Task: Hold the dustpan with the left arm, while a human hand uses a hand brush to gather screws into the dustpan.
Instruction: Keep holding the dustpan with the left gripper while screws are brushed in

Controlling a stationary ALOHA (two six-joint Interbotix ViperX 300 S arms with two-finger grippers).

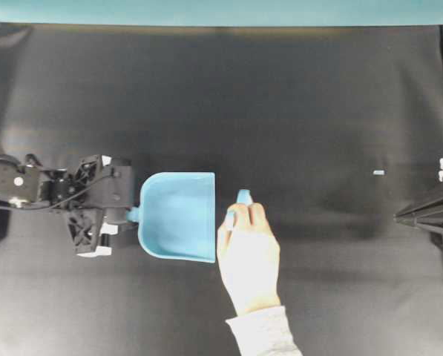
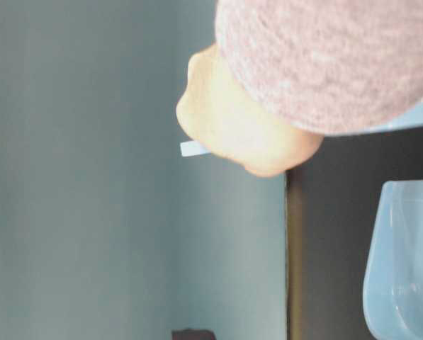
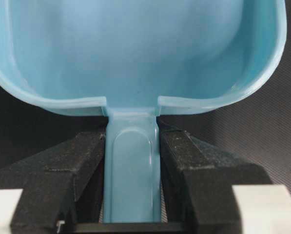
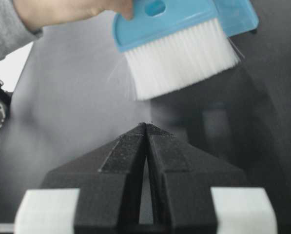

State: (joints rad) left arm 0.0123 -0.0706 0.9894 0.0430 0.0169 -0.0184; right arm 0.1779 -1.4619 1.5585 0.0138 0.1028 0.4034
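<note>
The light blue dustpan (image 1: 178,215) lies on the dark mat with its mouth facing right. My left gripper (image 1: 132,215) is shut on its short handle (image 3: 132,170), one black finger (image 3: 82,161) pressed against each side. The pan's bowl (image 3: 135,48) fills the left wrist view, and no screws show in it. A human hand (image 1: 247,252) at the pan's mouth holds the hand brush (image 4: 179,44), whose white bristles (image 4: 184,63) point down at the mat. From overhead only the brush's handle tip (image 1: 243,196) shows. The screws are hidden in every view. My right gripper (image 4: 146,126) is shut and empty, far right (image 1: 399,217).
A tiny pale blue speck (image 1: 378,173) lies on the mat right of centre. A grey-sleeved forearm (image 1: 266,334) reaches in from the bottom edge. In the table-level view the sleeve (image 2: 331,64) and hand (image 2: 246,127) block the upper right of the scene, with the dustpan's rim (image 2: 402,269) at lower right.
</note>
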